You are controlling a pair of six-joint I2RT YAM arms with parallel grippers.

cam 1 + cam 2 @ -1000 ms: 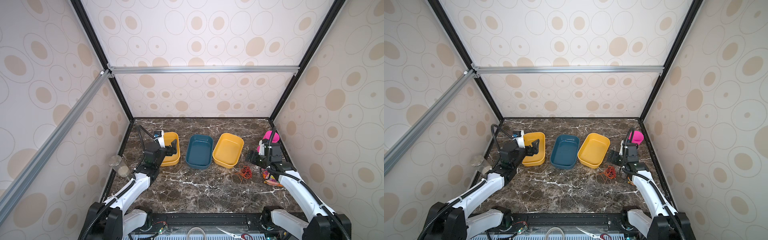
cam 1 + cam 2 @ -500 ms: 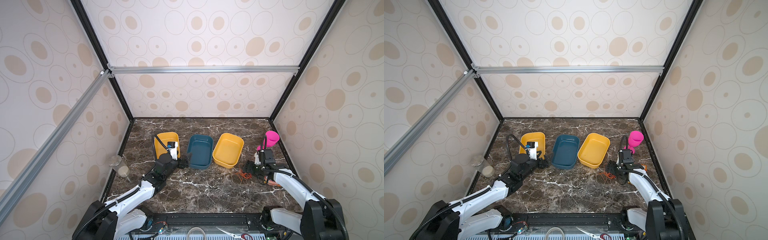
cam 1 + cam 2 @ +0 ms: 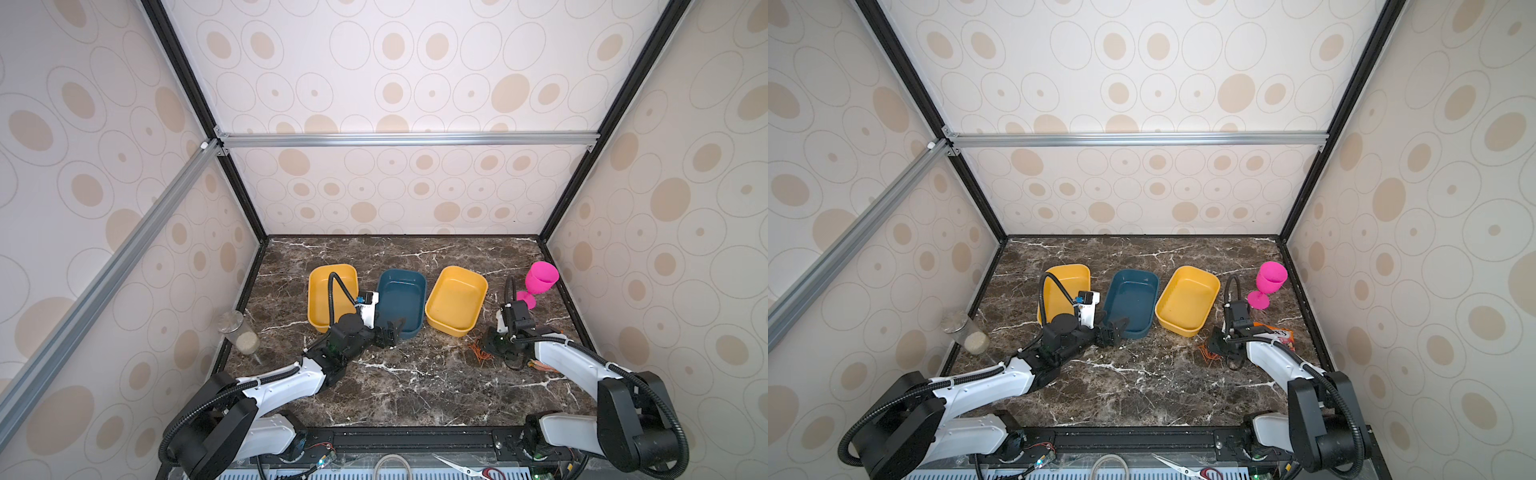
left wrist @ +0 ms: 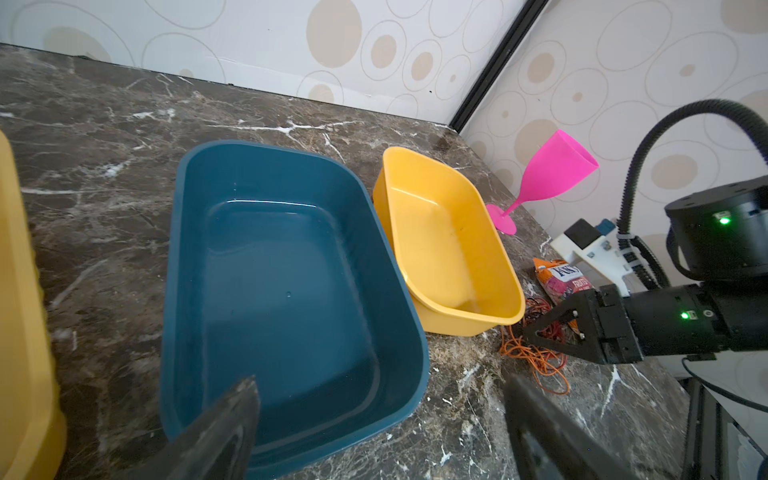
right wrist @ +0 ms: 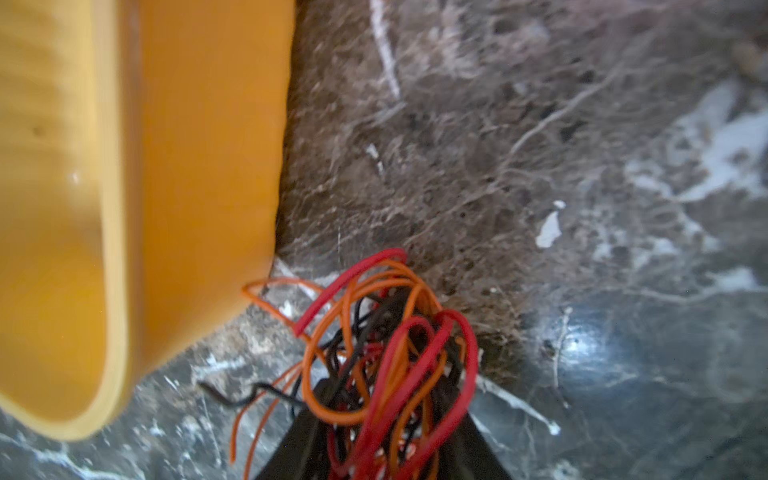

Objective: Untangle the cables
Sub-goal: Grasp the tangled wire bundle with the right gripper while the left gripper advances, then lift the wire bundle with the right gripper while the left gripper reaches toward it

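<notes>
My right pincer [image 4: 530, 332] closing on cables [image 5: 386, 345], low over marble table [image 3: 415, 386], right side of scene, just beside near corner of right-hand yellow tray [image 3: 451, 328]. Cables: one tangled bunch of thin strands in red, orange and black. Loops stand up between my fingers [image 5: 291, 440]. Loose orange ends trail on marble; one black end sticks out sideways. My left pincer [image 3: 395, 328] released, jaws wide apart, at near end of blue tray [image 3: 424, 299].
</notes>
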